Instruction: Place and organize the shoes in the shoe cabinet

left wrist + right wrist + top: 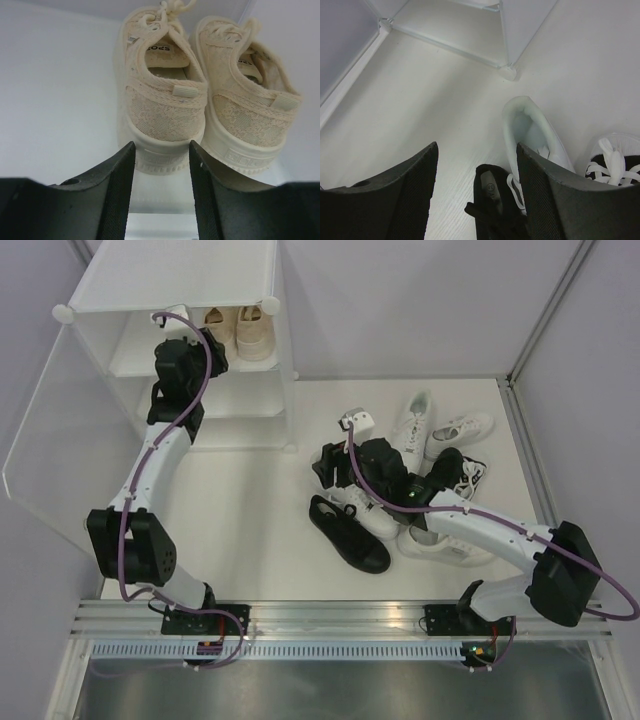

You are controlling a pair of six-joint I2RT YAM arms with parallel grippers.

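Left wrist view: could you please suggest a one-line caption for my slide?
Open left pincer poised at the heels of the beige pair, standing side by side on a cabinet shelf.

in the top view the shoe cabinet (180, 280) runs off the upper edge, and its roof hides the toes of the beige pair (254, 335). the right arm (470, 520) covers part of a black-and-white shoe (468, 475). in the right wrist view a black shoe (492, 205) is cut by the bottom edge. the lettering inside the beige shoes is partly readable.
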